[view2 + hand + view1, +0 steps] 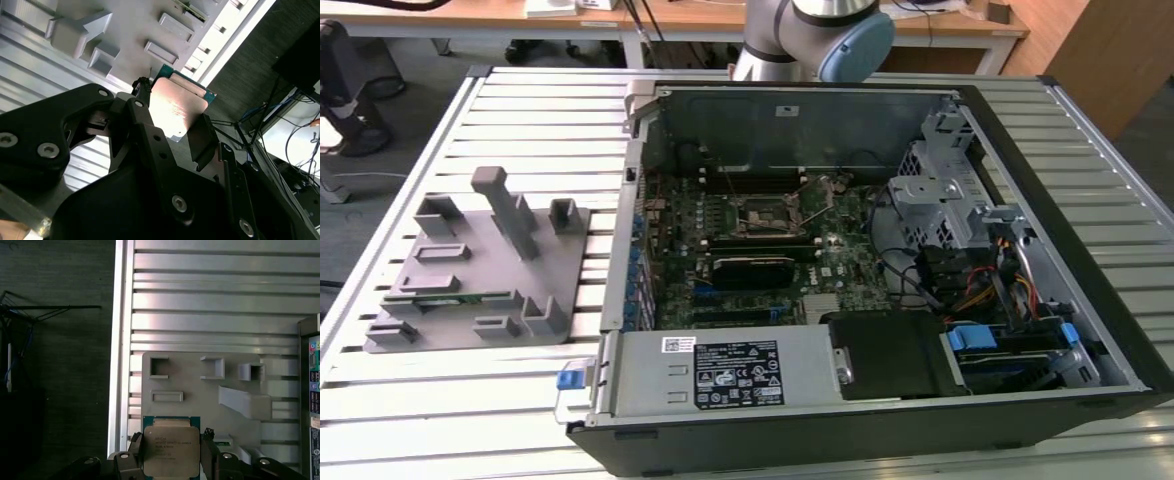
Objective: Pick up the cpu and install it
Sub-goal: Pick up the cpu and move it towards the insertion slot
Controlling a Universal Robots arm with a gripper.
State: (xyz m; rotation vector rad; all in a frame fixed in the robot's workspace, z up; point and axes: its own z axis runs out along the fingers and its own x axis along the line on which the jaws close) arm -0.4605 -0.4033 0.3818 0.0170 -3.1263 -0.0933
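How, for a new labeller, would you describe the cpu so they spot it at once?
In the first wrist view, find the ribbed silver metal table, then the flat grey plastic fixture tray on it. Over that tray, the black gripper clamps the cpu: a small flat square chip, its silvery metal top edged in green, unlike the tray's grey moulded pockets.

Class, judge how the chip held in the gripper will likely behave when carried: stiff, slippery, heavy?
The chip is likely stiff: it spans the gripper flat, without sag. Its shiny metal top looks smooth, so perhaps slippery; only thin edges are pinched. Being so thin, it is probably light.
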